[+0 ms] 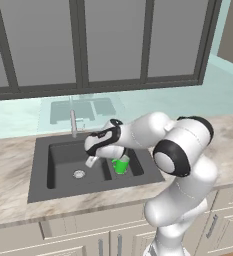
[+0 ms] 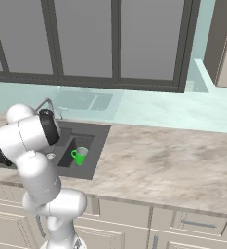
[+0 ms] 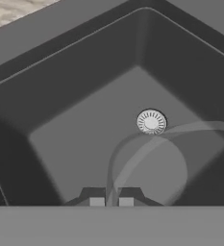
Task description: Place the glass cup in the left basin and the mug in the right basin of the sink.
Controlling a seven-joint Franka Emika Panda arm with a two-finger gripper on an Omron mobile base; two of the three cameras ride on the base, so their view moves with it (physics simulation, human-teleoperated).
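Over the wider basin, the gripper (image 3: 111, 202) hangs with its two dark finger tips drawn close, pinching the thin rim of the glass cup (image 3: 147, 173) between them. From the hand camera the see-through tumbler shows as a pale curved outline reaching away from the finger tips, with the floor of the left basin (image 3: 80, 139) visible through it. Its far edge lies close to the round silver drain (image 3: 151, 121) (whether the cup's base touches the basin floor, I cannot tell).

From the left base view, the gripper (image 1: 91, 161) points down into the left basin (image 1: 63, 160), above and a little to the right of the drain (image 1: 78, 174); the cup itself is too faint to make out there. Just across the dividing wall, the mug (image 1: 120, 164) stands upright in the right basin (image 1: 135, 167), bright green against the dark grey. The right base view shows the same mug (image 2: 79, 155) with its handle turned toward the left and its pale inside showing, set inside the narrow right basin (image 2: 85, 143).

Behind the basins rises the slim silver faucet (image 1: 73, 122) at the back edge of the sink (image 1: 38, 190). A marbled beige counter (image 2: 163, 165) spreads out around it, with pale cabinet fronts (image 2: 183, 223) below and dark-framed cabinet doors above.
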